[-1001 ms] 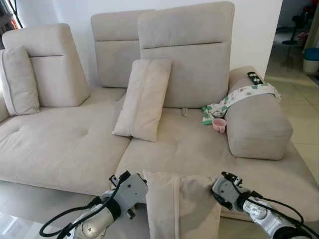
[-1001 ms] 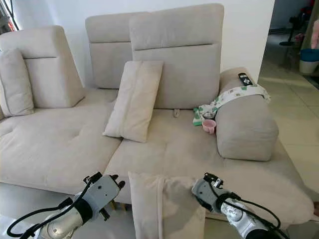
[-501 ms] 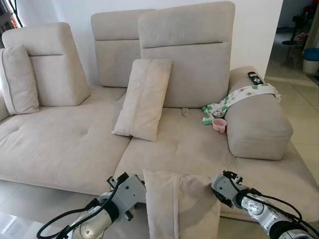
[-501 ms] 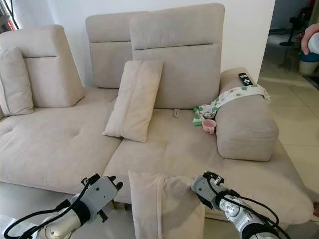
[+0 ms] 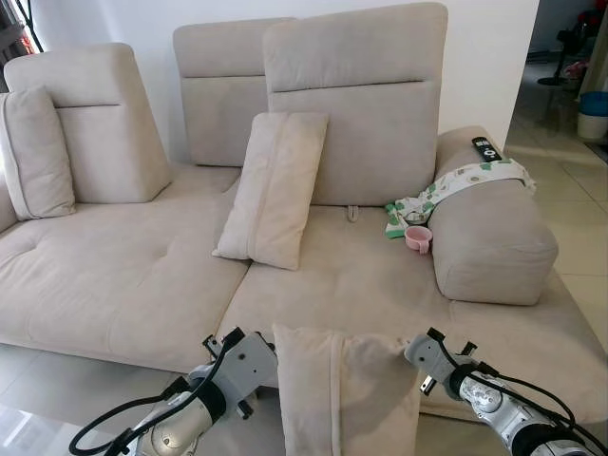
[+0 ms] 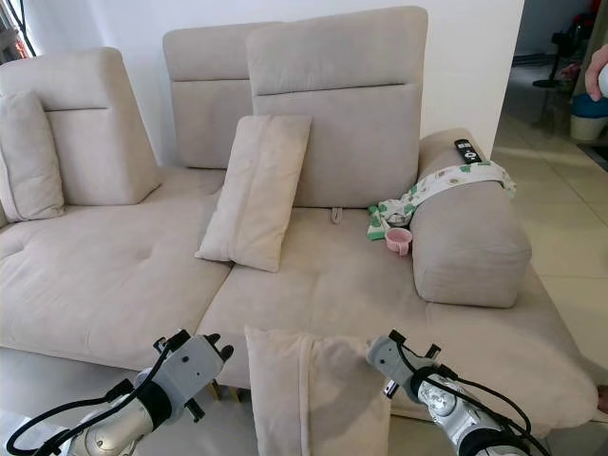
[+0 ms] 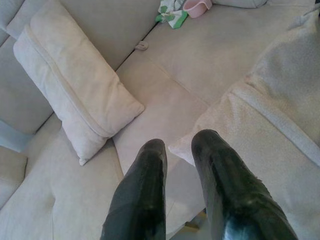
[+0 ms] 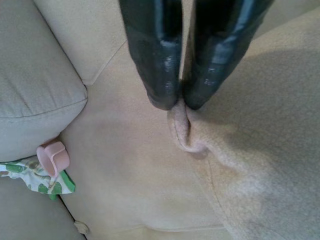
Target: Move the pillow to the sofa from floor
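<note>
Left gripper (image 7: 177, 145) at pillow's left corner, fingers slightly parted, corner between tips, grip unclear. Pillow (image 5: 347, 394) upright against front edge of sofa (image 5: 123, 275). Right gripper (image 8: 178, 102) pinching pillow's right corner, fingers pressed together.

**Right arm turns a little**

The right tool (image 8: 180, 102) has turned at the wrist since a second ago and dropped a bit lower. The left arm (image 5: 204, 404) stayed put. The pillow (image 5: 347, 394) barely moved.
</note>
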Controlling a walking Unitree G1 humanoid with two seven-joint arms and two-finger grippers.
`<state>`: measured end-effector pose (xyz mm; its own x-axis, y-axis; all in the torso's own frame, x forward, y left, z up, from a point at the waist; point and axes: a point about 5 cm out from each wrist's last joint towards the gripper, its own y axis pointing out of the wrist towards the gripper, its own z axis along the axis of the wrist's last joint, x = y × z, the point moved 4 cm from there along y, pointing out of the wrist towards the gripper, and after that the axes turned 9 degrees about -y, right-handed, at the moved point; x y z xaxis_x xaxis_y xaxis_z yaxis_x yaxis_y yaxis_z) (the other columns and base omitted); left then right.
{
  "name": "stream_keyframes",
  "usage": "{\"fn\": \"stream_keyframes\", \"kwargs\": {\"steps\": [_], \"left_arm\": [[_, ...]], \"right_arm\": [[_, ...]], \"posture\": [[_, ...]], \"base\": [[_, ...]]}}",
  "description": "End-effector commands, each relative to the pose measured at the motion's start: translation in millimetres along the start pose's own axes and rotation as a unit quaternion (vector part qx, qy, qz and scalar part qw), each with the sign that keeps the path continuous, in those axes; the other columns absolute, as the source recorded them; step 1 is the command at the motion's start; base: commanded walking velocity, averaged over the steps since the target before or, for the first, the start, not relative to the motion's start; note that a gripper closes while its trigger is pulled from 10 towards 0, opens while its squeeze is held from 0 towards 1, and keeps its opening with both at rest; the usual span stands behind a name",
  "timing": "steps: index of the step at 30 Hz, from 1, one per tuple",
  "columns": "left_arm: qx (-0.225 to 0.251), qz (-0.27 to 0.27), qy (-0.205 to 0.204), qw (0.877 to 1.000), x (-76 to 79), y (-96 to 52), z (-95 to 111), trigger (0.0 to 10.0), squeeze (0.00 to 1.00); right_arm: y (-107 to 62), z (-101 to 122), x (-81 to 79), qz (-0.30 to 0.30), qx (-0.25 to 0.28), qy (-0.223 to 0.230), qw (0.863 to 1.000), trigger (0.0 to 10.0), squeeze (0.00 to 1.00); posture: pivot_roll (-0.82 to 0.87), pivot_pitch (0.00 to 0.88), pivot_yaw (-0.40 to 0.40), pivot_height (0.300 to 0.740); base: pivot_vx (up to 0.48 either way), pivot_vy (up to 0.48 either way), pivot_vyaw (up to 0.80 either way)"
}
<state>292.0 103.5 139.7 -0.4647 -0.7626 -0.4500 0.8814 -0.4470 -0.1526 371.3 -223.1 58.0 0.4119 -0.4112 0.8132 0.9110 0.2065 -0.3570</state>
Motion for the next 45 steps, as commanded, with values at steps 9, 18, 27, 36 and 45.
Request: {"fn": "stream_keyframes", "kwargs": {"steps": [9,18,27,36,45], "left_arm": [[-0.005,0.008,0.016,1.0,-3.8,4.6,-2,10.0,0.0],[-0.008,0.002,0.019,1.0,-2.4,11.2,-7,10.0,0.0],[-0.027,-0.071,0.071,0.995,8.3,27.6,-19,10.0,0.0],[-0.024,-0.123,0.143,0.982,16.9,47.8,-19,10.0,0.0],[-0.022,-0.132,0.174,0.976,13.8,58.7,-19,10.0,0.0]], "right_arm": [[-6.4,9,-20.8,0.011,0.048,-0.042,0.998,0.0,0.0],[-25.8,-2,-44.3,0.021,0.062,-0.118,0.991,0.0,0.0],[-39.2,15,-26.4,-0.001,0.126,-0.223,0.967,0.0,0.0],[-64.8,57,-24.2,0.019,0.238,-0.329,0.914,0.0,0.0],[-85.2,57,-27.2,0.054,0.264,-0.373,0.888,0.0,0.0]], "posture": [[0.39,0.004,0.107,0.56],[0.33,0.0,0.105,0.56],[0.26,0.0,0.101,0.56],[0.2,0.0,0.093,0.56],[0.17,0.0,0.075,0.56]], "base": [[0.0,0.0,0.0],[0.0,0.0,0.0],[0.0,0.0,0.0],[0.0,0.0,0.0],[0.0,0.0,0.0]]}}
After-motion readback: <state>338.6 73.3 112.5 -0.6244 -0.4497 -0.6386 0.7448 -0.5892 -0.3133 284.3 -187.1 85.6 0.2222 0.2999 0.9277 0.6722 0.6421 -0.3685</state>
